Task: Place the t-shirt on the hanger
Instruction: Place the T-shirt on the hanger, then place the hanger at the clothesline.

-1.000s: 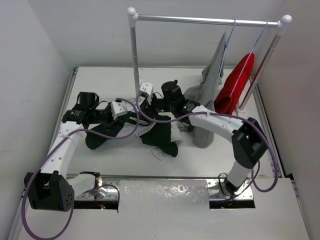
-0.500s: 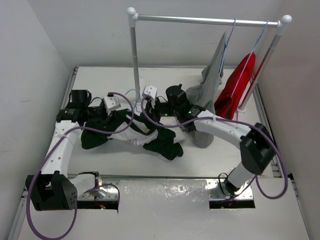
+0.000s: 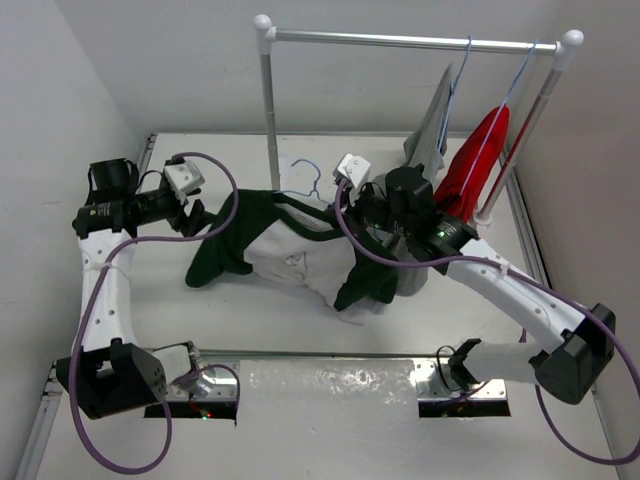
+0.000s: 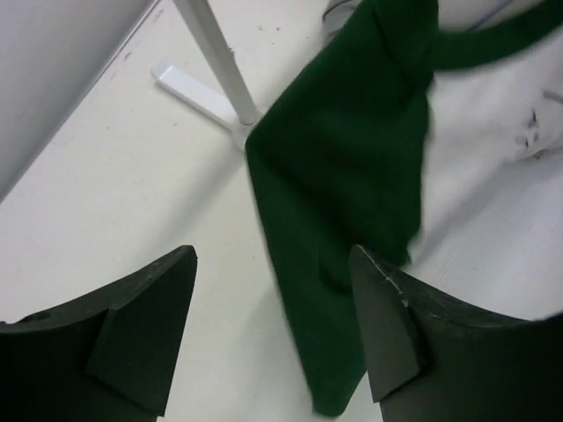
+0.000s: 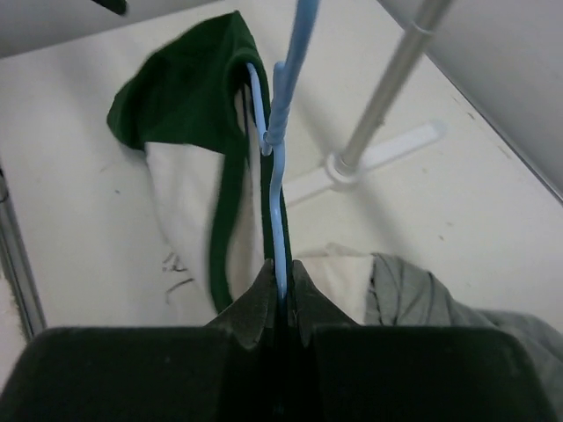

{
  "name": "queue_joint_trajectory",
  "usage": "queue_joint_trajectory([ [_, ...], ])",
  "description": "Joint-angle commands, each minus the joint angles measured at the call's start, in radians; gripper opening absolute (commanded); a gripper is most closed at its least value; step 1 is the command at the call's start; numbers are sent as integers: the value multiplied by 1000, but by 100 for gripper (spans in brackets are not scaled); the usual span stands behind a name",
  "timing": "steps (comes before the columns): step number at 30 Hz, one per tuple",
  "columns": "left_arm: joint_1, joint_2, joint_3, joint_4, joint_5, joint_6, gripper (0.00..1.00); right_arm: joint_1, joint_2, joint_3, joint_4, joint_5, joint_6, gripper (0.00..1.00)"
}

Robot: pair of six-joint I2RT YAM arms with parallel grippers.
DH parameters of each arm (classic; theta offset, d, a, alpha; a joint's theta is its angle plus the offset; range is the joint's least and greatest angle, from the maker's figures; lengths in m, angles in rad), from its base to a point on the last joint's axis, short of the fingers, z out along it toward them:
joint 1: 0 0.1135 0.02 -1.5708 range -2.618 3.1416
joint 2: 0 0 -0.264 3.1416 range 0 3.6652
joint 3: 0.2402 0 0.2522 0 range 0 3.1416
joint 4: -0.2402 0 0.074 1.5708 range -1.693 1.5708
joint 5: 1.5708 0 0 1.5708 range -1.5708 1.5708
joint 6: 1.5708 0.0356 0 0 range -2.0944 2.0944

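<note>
The t-shirt (image 3: 285, 250), dark green with white panels, hangs spread between the two arms, its hem on the table. The light-blue hanger (image 3: 310, 182) shows its hook above the green collar; its frame is hidden in the cloth. My right gripper (image 3: 343, 208) is shut on the hanger (image 5: 280, 176) wire, pinched between the fingertips (image 5: 264, 303), next to the collar (image 5: 185, 88). My left gripper (image 3: 193, 216) stands open just left of the shirt's green sleeve (image 4: 343, 176). The sleeve hangs between and beyond the fingers (image 4: 149, 325), touching neither.
A clothes rack stands at the back, its left post (image 3: 270, 110) just behind the shirt. Its foot (image 4: 198, 92) is well below my left gripper. A grey garment (image 3: 432, 125) and a red garment (image 3: 478, 160) hang on its right; grey cloth (image 5: 422, 303) lies under my right arm.
My left gripper opened, let go of the sleeve and drew back to the left. My right gripper shut on the hanger and carried it right and up, stretching the shirt out.
</note>
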Motion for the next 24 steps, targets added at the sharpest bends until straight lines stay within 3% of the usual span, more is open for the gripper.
queue_joint_trajectory([
  [1,19,-11,62,4,19,-4,70,-7,-49,17,-50,82,-21,0],
  [6,24,-9,59,-5,1,38,74,-6,-74,27,-76,83,-21,0],
  [11,24,37,-42,10,30,102,77,-6,-104,50,-85,100,2,0],
  [13,10,66,-97,107,35,46,82,-7,-113,59,-91,86,8,0],
  [15,-48,83,-137,203,-46,-94,89,-6,-117,62,-91,86,16,0],
  [20,-71,71,-217,450,-141,-368,89,-7,-121,64,-126,172,52,0],
  [24,-71,65,-208,502,-371,-488,89,-6,-150,67,-174,296,94,0],
])
